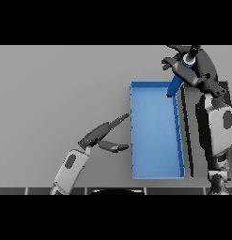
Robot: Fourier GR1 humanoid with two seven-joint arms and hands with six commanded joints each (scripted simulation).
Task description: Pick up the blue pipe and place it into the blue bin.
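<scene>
Right hand (pixel 191 71): fingers curled round the blue pipe (pixel 176 83), gripping its upper end; held above the far right corner of the blue bin (pixel 155 173).

Blue pipe: clasped and lifted, long axis tilted, running from the fingers down and toward the robot's left; its lower end appears to hang just over the bin's far right rim. Whether it touches the rim cannot be told.

Blue bin: long open tray on the grey table (pixel 56 93), lying below and to the left of the pipe; release likely needs only a small shift inward.

Right arm: reaches forward along the bin's right side.

Left hand (pixel 101 137): fingers straight, thumb spread, holding nothing, fingertips near the bin's left wall.
</scene>
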